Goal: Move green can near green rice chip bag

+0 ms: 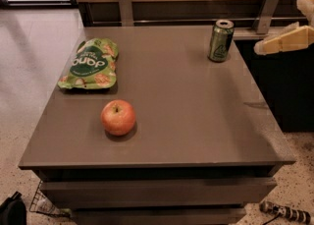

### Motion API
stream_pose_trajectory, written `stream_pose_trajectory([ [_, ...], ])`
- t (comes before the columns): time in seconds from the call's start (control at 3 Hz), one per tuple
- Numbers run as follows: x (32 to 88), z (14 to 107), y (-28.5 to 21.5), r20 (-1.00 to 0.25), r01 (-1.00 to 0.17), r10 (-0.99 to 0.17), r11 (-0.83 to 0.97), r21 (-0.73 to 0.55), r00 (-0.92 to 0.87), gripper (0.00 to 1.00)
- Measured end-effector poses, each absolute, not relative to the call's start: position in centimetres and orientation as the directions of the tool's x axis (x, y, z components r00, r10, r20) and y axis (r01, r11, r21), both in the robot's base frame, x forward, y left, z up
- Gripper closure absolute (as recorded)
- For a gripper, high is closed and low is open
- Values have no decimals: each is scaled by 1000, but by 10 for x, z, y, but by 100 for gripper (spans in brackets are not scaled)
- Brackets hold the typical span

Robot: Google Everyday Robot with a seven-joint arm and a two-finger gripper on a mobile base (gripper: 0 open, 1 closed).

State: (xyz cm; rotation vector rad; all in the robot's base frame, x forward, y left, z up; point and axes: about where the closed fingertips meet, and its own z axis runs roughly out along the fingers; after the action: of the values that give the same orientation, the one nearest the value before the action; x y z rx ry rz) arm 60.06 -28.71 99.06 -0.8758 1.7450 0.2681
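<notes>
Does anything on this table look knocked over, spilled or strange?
Nothing stands out. The green can stands upright near the table's far right corner, the green rice chip bag lies flat at the far left, and an apple sits in front of it. The gripper hangs to the can's right, touching nothing.
</notes>
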Motion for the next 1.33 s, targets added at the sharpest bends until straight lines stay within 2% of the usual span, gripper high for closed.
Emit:
stream_pose_trajectory([
  [0.33,629,992,-275,-968,-671,-250,724,-163,-35,0],
  [1.0,635,985,-272,-972,-655,-230,741,-147,-43,0],
  [1.33,659,964,-271,-988,-662,-152,742,-100,-20,0],
])
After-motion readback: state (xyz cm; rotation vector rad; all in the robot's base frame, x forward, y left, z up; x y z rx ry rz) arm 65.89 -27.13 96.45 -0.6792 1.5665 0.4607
